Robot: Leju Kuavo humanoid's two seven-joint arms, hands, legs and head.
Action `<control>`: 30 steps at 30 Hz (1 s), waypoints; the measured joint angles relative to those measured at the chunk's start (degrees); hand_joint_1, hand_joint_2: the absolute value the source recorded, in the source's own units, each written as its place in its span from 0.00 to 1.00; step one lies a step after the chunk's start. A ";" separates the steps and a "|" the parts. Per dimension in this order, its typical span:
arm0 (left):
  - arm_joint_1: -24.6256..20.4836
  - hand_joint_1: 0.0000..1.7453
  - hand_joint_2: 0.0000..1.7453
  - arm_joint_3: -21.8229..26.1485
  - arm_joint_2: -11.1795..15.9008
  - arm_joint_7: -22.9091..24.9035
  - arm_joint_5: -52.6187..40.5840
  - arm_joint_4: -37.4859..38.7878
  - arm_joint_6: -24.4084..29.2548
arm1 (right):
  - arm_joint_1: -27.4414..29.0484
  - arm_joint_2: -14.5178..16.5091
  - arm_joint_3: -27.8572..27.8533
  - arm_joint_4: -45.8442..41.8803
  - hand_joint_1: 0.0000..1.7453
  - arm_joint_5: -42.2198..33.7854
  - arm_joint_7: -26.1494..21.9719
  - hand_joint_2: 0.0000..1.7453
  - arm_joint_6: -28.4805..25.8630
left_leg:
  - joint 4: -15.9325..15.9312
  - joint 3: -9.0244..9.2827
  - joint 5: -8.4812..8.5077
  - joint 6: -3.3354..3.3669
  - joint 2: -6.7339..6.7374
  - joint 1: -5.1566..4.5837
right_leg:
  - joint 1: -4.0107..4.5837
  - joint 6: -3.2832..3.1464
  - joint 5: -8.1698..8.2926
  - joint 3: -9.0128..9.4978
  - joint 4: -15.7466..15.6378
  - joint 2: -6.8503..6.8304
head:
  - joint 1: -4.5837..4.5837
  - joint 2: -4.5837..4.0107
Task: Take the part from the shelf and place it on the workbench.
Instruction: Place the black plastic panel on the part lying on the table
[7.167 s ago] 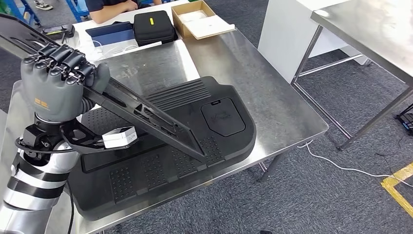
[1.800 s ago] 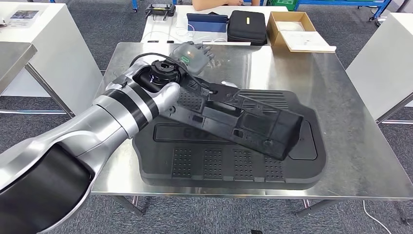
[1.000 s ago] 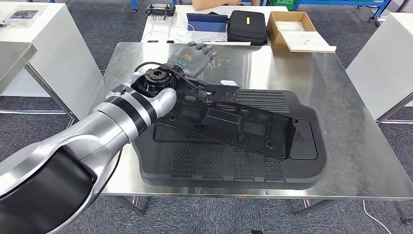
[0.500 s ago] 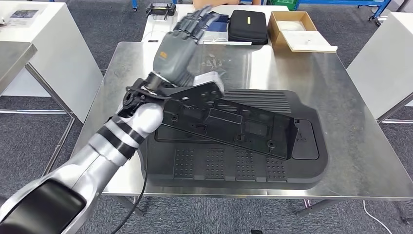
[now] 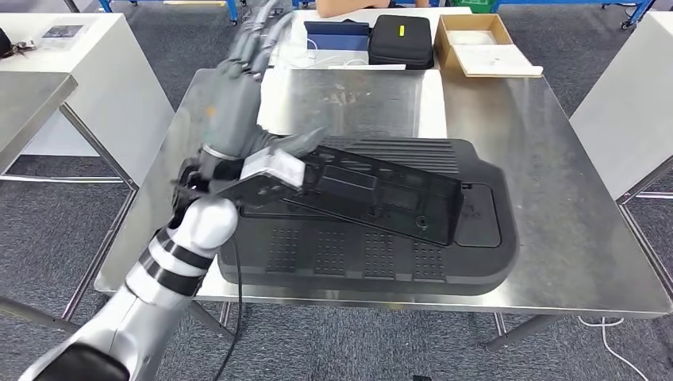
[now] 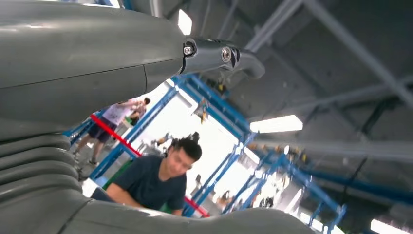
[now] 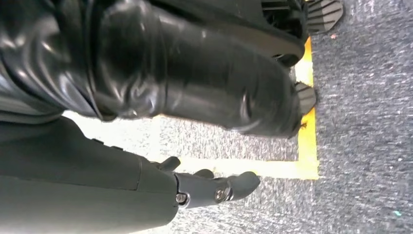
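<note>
Workbench point(image 5: 555, 238) edge beside part point(image 5: 381, 194)

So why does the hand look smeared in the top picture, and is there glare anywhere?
Head view: the left hand is motion-blurred, while the black part looks sharp, and the steel workbench shows soft reflections. Left wrist view: ceiling lights blow out white.

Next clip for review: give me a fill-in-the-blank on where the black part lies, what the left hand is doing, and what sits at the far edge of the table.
1. The flat black part lies on top of the big black ____ on the steel table.
2. The left hand is lifted with its fingers spread, holding ____.
3. Beyond the table's far edge, an open cardboard box stands beside a black zipped ____.

Missing words: mat; nothing; case
</note>
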 joint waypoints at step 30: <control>22.36 0.00 0.00 11.91 2.96 -9.73 4.15 -12.15 7.97 | -0.08 -0.92 -0.22 -0.02 0.00 -0.92 0.64 0.00 -2.20 | -0.81 0.53 0.62 1.16 0.69 -0.93 | 1.84 -1.52 -1.38 2.99 -2.21 -0.93 | 0.39 0.00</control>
